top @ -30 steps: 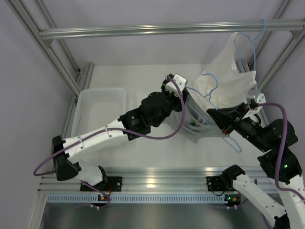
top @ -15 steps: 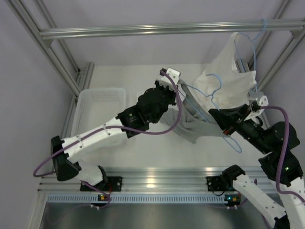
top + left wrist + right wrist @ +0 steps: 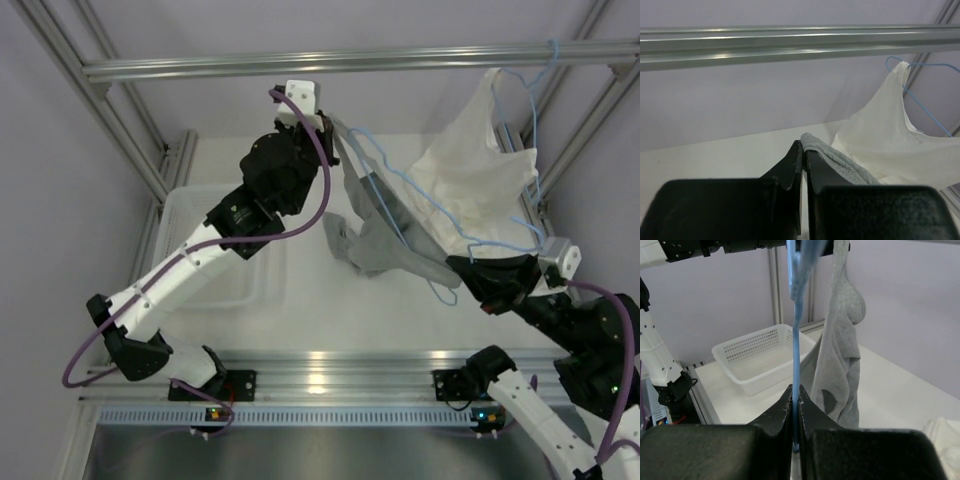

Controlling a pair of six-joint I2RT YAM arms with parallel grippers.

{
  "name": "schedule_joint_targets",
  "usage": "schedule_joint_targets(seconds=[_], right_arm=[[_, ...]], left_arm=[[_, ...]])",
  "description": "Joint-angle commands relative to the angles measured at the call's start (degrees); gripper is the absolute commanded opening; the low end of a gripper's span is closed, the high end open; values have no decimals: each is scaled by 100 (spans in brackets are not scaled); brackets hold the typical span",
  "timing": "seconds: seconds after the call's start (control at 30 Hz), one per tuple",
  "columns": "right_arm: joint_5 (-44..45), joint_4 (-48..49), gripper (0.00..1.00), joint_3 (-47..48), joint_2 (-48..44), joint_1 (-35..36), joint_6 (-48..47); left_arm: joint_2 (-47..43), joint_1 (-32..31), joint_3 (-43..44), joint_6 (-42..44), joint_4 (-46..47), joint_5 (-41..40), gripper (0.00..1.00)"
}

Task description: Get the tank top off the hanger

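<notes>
Holding on both sides: the left gripper (image 3: 802, 146) is pinched tight on an edge of the tank top (image 3: 840, 162), with grey knit coming out right at the fingertips and trailing off to the right. The right gripper (image 3: 795, 392) is clamped on the hanger (image 3: 796, 340), and the blue wire runs straight up out of the closed jaws. The top view gives the geometry the wrist cams miss. The left gripper (image 3: 332, 138) is raised high at centre-left and the right gripper (image 3: 455, 265) is low on the right. The hanger (image 3: 398, 178) is stretched diagonally between them, and the tank top (image 3: 385, 235) hangs bunched under the wire, above the table (image 3: 330, 310). I can't tell from above how much of it is on the wire. The right wrist view shows the tank top (image 3: 840, 370) draped just right of the wire, hanging below finger level, with the white basket (image 3: 760, 357) behind on the left. The left wrist view shows the rail (image 3: 790, 42) overhead, plus the white garment (image 3: 885, 145) on its own blue hanger (image 3: 920, 100) just behind the grey fabric. From the top, the white garment (image 3: 480, 180) hangs at the far right, overlapping the tank top's upper right side, and the basket (image 3: 190, 215) sits under the left arm.
</notes>
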Motion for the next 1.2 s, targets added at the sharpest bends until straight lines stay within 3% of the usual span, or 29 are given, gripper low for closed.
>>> schedule_joint_targets(seconds=[0.0,0.17,0.3,0.43,0.6,0.67,0.77,0.83,0.93,1.0,1.03,1.07,1.1,1.17], right_arm=[[228,473,0,-173,-390,-51,-50],[387,1081,0,-393,-716,-51,197],[693,1290,0,-305,-531,-51,451],[1125,1932,0,-683,-611,-51,715],[1292,2232,0,-762,-330,-51,952],[1529,2591,0,-823,-207,-51,1110],[2029,2847,0,-780,92,-51,1347],[2310,3118,0,-745,241,-51,1445],[2094,3725,0,-1043,452,-51,1629],[1970,3657,0,-904,672,-51,1639],[1917,3517,0,-798,882,-51,1612],[1934,3246,0,-597,962,-51,1551],[1934,3147,0,-534,1006,-51,1507],[2082,2919,0,-333,1077,-42,1393]], left_arm=[[77,46,364,-194,-107,110,0],[244,99,434,-326,-247,697,0],[271,99,373,-405,-274,1690,0],[183,73,92,-615,-256,3270,0],[8,2,-513,-783,-125,4372,0],[-54,2,-777,-739,-116,4409,0],[-212,-7,-1375,-756,-116,3456,0],[-353,20,-1761,-818,-116,3450,0],[-415,11,-1965,-959,-11,4266,0],[-379,2,-1956,-985,-54,4120,0],[-406,2,-1983,-1002,-132,3849,24],[-449,2,-2044,-1046,-177,3533,98],[-554,11,-2070,-1038,-229,3016,99],[-730,11,-2149,-1029,-335,2714,99]])
